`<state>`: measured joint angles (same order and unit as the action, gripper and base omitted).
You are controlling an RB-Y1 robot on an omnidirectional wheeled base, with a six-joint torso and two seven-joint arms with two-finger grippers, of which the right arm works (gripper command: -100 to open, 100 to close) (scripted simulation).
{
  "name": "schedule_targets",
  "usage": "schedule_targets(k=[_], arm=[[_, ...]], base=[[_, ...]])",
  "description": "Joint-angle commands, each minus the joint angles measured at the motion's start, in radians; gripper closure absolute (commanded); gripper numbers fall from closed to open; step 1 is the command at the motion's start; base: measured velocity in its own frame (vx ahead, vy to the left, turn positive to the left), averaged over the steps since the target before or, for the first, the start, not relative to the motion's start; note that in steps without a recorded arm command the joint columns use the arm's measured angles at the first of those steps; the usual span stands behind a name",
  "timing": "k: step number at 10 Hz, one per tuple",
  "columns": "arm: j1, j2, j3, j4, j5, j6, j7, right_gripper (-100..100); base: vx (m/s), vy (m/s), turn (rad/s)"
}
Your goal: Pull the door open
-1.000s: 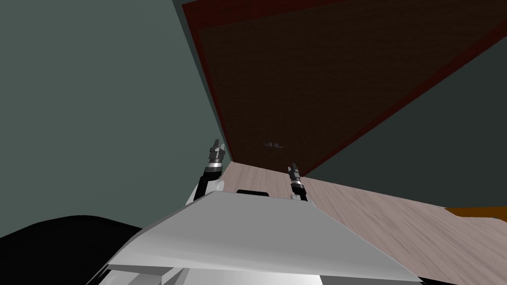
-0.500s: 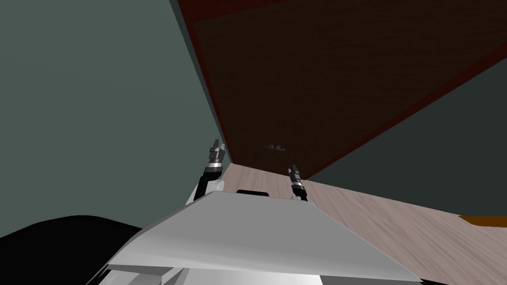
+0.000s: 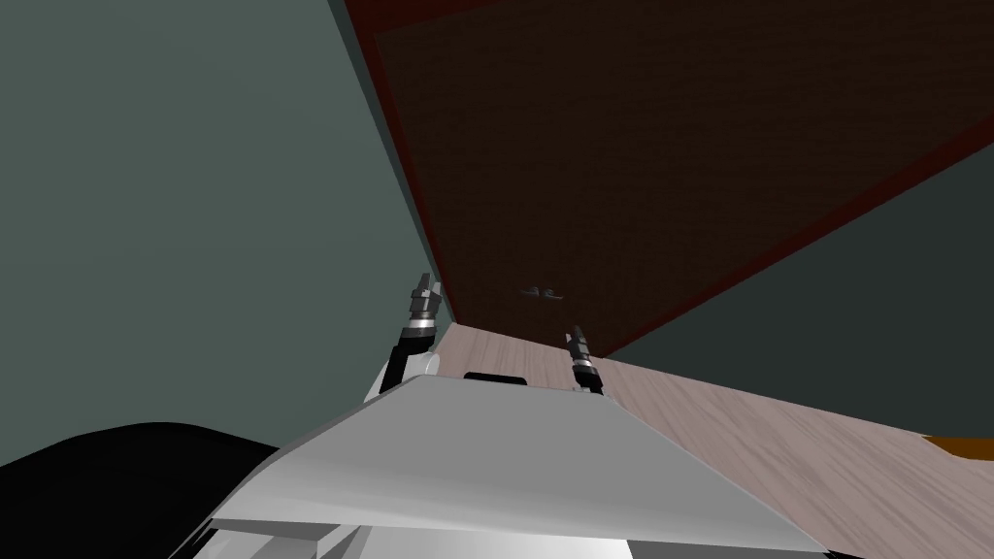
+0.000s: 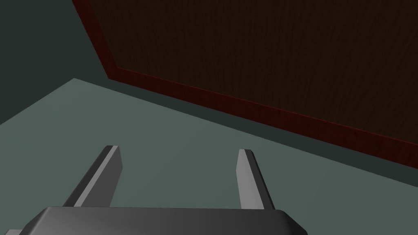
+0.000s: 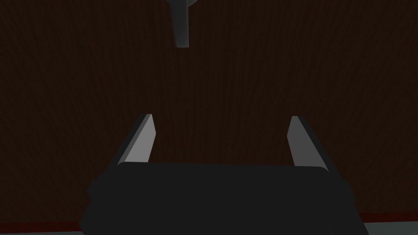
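A dark brown door (image 3: 621, 146) in a dark red frame (image 3: 400, 165) stands ahead, with a small grey lever handle (image 3: 540, 291) low on it. My right gripper (image 3: 576, 333) is open and faces the door panel (image 5: 285, 61); the handle (image 5: 181, 24) lies beyond its fingertips, apart from them. My left gripper (image 3: 428, 284) is open too, beside the door's frame (image 4: 245, 110) and over the grey-green wall (image 4: 163, 130). Nothing sits between either pair of fingers.
A grey-green wall (image 3: 194, 213) runs along my left, and a darker wall (image 3: 874, 311) lies right of the door. Pale wood floor (image 3: 757, 456) stretches to the right, with an orange-brown thing (image 3: 966, 446) at its edge. A black area (image 3: 107, 476) shows at lower left.
The whole head view has shifted: the door looms slightly larger and the orange-brown thing slid toward the right edge, so I have moved closer. My left arm keeps its pose; my right arm has shifted slightly down and to the right in the head view.
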<state>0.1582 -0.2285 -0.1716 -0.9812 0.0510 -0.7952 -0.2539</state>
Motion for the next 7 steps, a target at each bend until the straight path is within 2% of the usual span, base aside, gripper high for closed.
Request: schedule_targets(k=[1, 4, 7], arm=[[-0.01, -0.002, -0.004, 0.033, 0.004, -0.01, -0.009, -100], [-0.026, -0.01, -0.01, 0.091, 0.009, -0.029, -0.026, -100], [-0.048, -0.02, -0.019, 0.168, 0.017, -0.053, -0.048, -100]], base=[[0.149, 0.018, 0.013], [0.138, 0.016, 0.012], [0.16, 0.012, 0.014]])
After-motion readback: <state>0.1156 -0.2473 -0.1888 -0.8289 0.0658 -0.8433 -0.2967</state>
